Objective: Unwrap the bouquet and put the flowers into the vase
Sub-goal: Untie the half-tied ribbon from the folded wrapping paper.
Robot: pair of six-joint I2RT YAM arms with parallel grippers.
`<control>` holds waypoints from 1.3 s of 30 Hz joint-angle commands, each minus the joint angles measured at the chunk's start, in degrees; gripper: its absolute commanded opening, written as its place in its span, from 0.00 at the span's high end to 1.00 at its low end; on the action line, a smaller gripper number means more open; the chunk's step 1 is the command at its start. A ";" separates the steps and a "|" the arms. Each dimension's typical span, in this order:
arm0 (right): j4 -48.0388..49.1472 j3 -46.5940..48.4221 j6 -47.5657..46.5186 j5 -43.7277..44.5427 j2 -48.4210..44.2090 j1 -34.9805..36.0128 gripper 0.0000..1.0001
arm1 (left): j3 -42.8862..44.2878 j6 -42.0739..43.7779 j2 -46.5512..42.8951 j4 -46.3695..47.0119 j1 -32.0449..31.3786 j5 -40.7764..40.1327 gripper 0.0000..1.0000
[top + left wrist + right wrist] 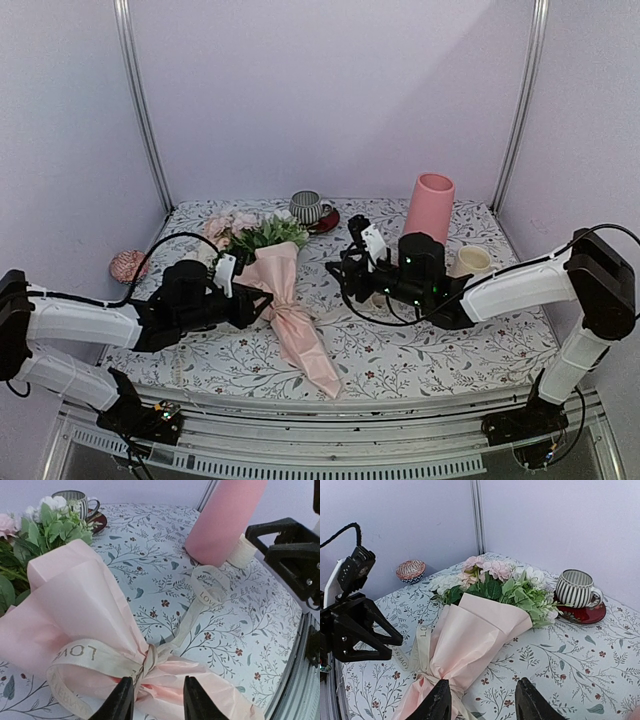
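Vase (pixel 226 520): top cut off by upper edge, left wrist view.
Cream cup (pixel 243 554): mostly hidden behind vase; from above, near right edge of table (pixel 450 350), partly behind right arm (pixel 510 290).
Bouquet (pixel 85 605): blooms cut by left edge, tail by bottom edge, stems hidden inside.
Ribbon (pixel 75 655): lettering only partly legible.
Striped mug (pixel 77 501): lower part behind leaves (pixel 60 525).
Left gripper (pixel 159 700): fingertips only, rest below frame.

The bouquet (pixel 281 282) wears pale pink paper (pixel 470 635) and cream ribbon (pixel 75 654); vase (pixel 430 207) pink, mug (pixel 305 206) striped.
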 commanded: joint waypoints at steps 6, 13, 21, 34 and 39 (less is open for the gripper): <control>-2.82 3.62 -5.98 -4.00 3.08 0.12 0.61 | -2.68 3.36 -3.86 -0.46 -0.65 -5.47 0.44; -13.55 13.03 -8.54 -13.85 11.73 0.08 0.68 | 1.86 3.03 3.32 -5.94 0.09 -4.49 0.60; -18.80 18.72 -8.15 -18.63 18.52 0.11 0.80 | 5.10 4.25 11.02 -5.68 -0.11 1.83 0.82; -22.31 26.74 -8.88 -23.03 25.59 0.22 0.80 | 5.88 4.66 13.25 -5.57 -0.11 -0.29 0.77; -22.99 28.98 -8.90 -24.66 27.43 0.21 0.80 | 6.33 4.76 14.04 -5.30 -0.13 -0.42 0.83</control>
